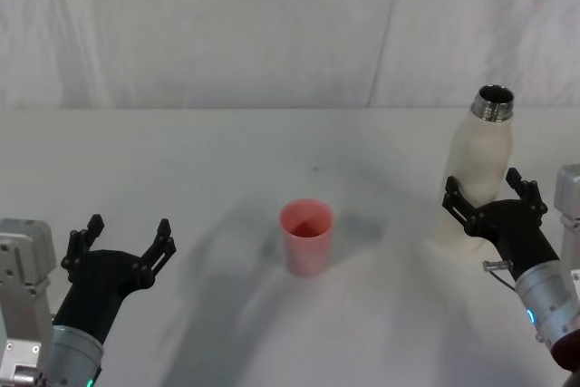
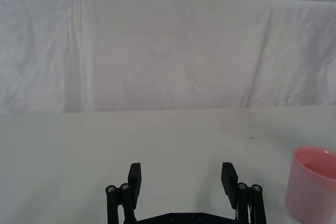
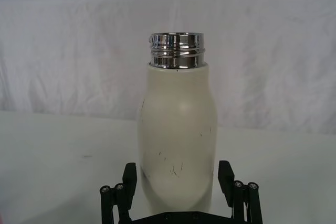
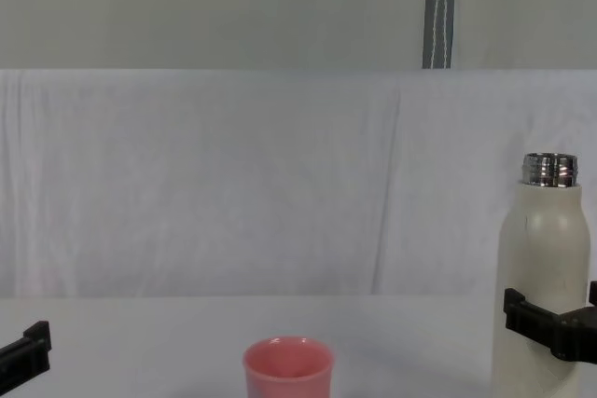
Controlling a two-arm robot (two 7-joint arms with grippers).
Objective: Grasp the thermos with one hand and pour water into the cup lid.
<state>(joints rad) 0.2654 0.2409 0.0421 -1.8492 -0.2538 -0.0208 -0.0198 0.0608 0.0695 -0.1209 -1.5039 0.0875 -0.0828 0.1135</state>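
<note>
Thermos (image 1: pixel 482 169) upright at right of bench (image 1: pixel 181 169), long axis vertical, steel neck uncapped. Right pincer (image 1: pixel 490 198) straddles lower body from near side, fingers spread on both flanks, apparently not yet clamped. Cup (image 1: pixel 306 236) centre, well left. Left pincer (image 1: pixel 120 244) open, empty, near left.

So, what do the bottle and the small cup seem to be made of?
The bottle looks like metal: a matte cream coating with dark scratches, and a shiny threaded steel neck that mirrors the light. The cup looks like smooth pink plastic, perhaps coated metal. The right tool sits around the bottle's lower body.
</note>
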